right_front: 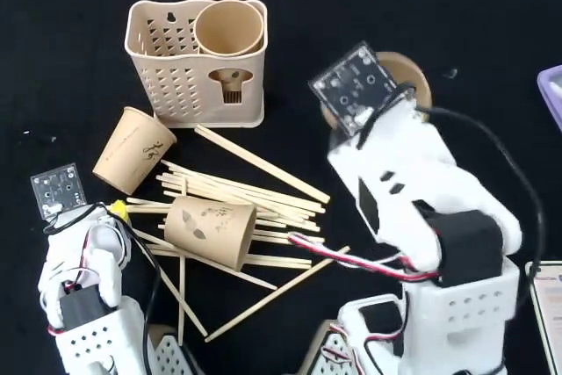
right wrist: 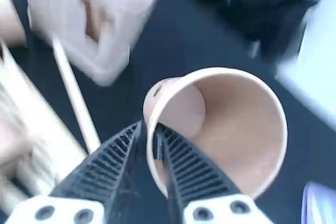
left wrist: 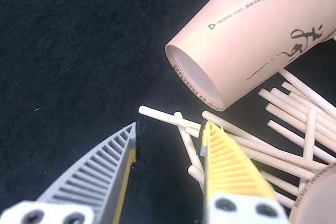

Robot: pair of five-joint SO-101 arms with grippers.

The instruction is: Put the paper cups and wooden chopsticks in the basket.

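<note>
- Carrying step, I judge: right pincer (right wrist: 149,130) clamped on a paper cup (right wrist: 231,129), beside the basket (right_front: 167,85); next, lift it above.
- Left pincer (left wrist: 170,129) apart over chopsticks (left wrist: 294,150).

We see a white left arm (right_front: 92,340) and a white right arm (right_front: 413,164) with a black motor block (right_front: 465,248), dark circuit boards (right_front: 356,85), red, white and black cables (right_front: 351,263), a grey-and-yellow ribbed left gripper (left wrist: 169,125) and a black ribbed right gripper (right wrist: 149,127).

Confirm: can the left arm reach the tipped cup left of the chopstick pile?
Likely yes. The left pincer is open, and the cup lies on its side just ahead; only a few chopstick ends lie between.
</note>
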